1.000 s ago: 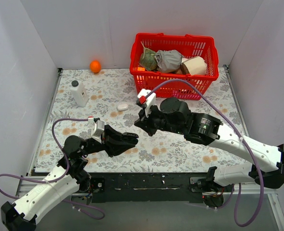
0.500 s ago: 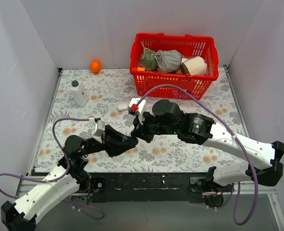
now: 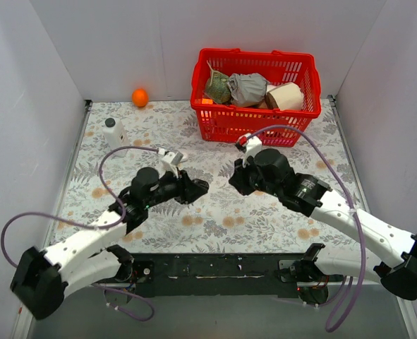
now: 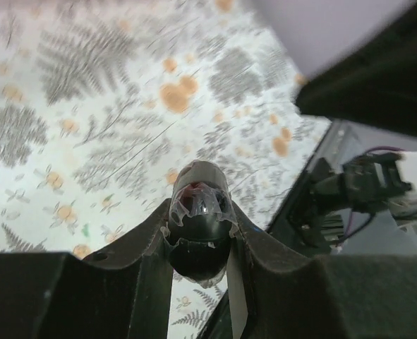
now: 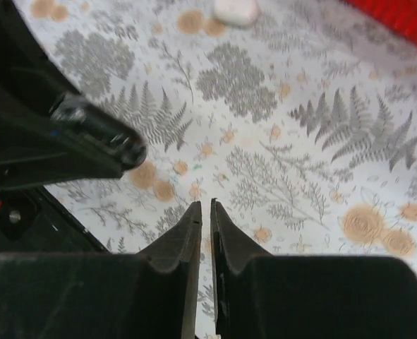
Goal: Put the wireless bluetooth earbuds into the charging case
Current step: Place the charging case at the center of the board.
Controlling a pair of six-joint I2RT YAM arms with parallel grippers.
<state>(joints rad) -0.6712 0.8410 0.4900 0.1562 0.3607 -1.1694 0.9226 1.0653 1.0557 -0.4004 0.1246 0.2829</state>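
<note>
Left gripper (image 3: 195,188) is clamped on the black case (image 4: 200,209), and we see this best from its own wrist camera. The two fingers (image 4: 148,244) press the oval body from either side, and its glossy upper face points toward the camera. The case is held off the table (image 3: 215,220), over the floral cloth near the middle.

Sweeping from the left edge, we find a white bottle (image 3: 115,137) with a dark cap standing upright well behind the left arm. An orange ball (image 3: 140,97) rests at the back wall, apart from the bottle. A small white case (image 5: 236,9) lies flat on the cloth at the top edge of the right wrist view. From above we can pick out only its edge, since the left wrist covers most of that spot.

Right gripper (image 5: 206,206) hovers just beside the left one, near it but not touching. Its fingers are drawn together to a thin slit, and we can tell that nothing sits in that slit. The buds are too small for us to find in any view.

Farthest right and back, a red basket (image 3: 254,124) stands on the cloth with crumpled bundles inside.
</note>
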